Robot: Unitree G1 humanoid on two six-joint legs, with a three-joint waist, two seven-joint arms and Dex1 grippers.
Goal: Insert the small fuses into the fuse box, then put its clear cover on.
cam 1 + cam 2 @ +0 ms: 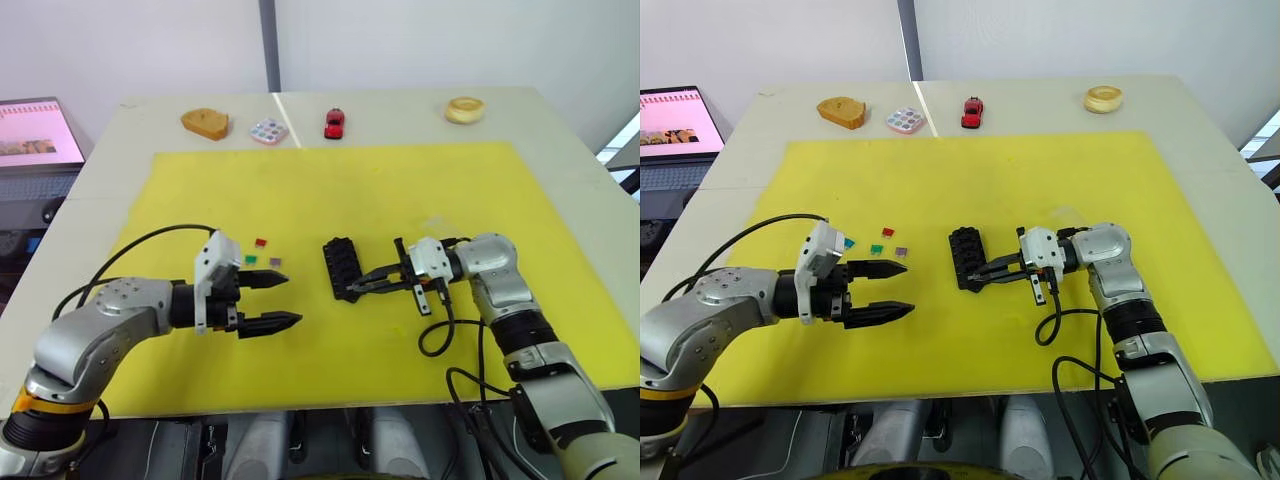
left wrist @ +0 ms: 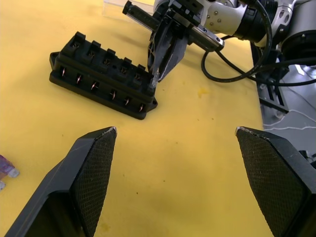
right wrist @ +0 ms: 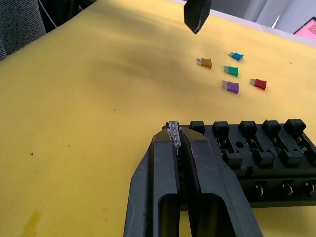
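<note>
The right gripper [image 3: 178,143] jaws are clenched on a grey fuse [image 3: 174,134], just beside the near end of the fuse box [image 1: 342,265]; the inserting step is in hand. Next the right gripper opens to let the fuse go. The left gripper [image 1: 273,301] jaws are released, holding nothing, with the other fuses [image 3: 231,87] beyond them.

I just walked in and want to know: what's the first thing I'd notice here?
The right pincer pinches a tiny grey fuse at the near end of the black fuse box, mid-way across the yellow mat. To the left, the left pincer hangs open beside five loose coloured fuses.
</note>
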